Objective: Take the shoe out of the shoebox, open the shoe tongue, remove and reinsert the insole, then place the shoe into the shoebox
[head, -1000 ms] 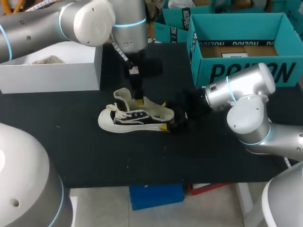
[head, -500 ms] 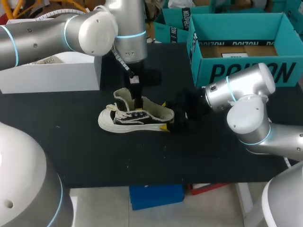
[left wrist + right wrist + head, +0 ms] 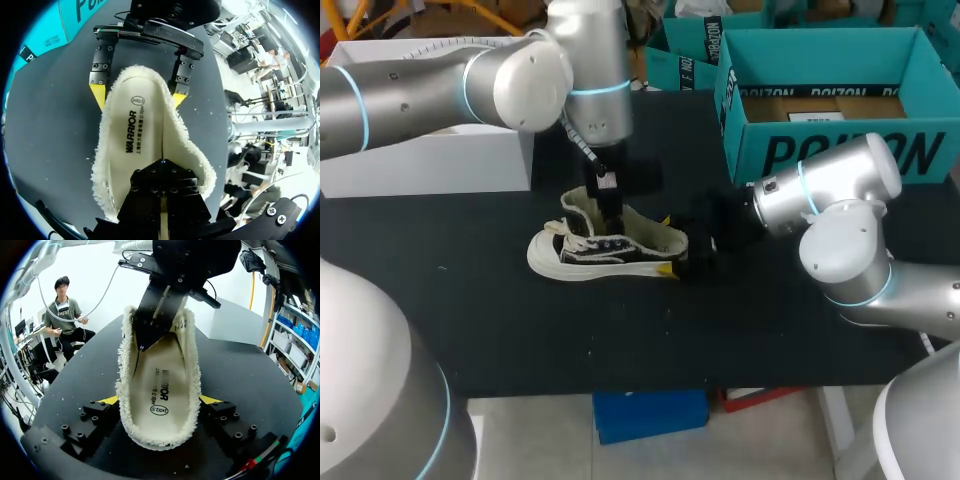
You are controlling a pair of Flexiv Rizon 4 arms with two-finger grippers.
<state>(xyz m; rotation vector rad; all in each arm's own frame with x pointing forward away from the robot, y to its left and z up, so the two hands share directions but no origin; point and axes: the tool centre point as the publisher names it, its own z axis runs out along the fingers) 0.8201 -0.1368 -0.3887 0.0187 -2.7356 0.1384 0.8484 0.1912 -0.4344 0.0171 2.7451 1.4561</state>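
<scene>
Bright, diffuse overhead lighting. Highlights fall on the left arm shell (image 3: 520,70) at 10 o'clock. The black table (image 3: 520,340) reads dark; the pale lining of the shoe (image 3: 610,245) is evenly lit.

Fleece-lined shoe (image 3: 610,248) upright, open teal shoebox (image 3: 840,150) behind

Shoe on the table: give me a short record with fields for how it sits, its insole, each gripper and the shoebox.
shoe: upright on the black table, tongue raised
insole: inside the shoe
left gripper: fingers together, tips going down above the insole
right gripper: closed on the shoe's heel from both sides
shoebox: teal, open, at the table's far right
</scene>
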